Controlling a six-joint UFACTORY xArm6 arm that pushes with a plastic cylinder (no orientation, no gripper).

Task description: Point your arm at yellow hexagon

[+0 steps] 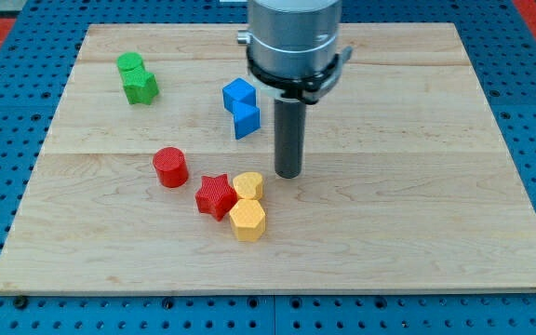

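Observation:
The yellow hexagon lies on the wooden board, below the view's centre. It touches a yellow heart-shaped block just above it and a red star to its upper left. My tip rests on the board to the upper right of the hexagon, close beside the yellow heart and apart from the hexagon.
A red cylinder stands left of the red star. A blue block sits left of the rod. A green block lies at the upper left. The wooden board lies on a blue pegboard.

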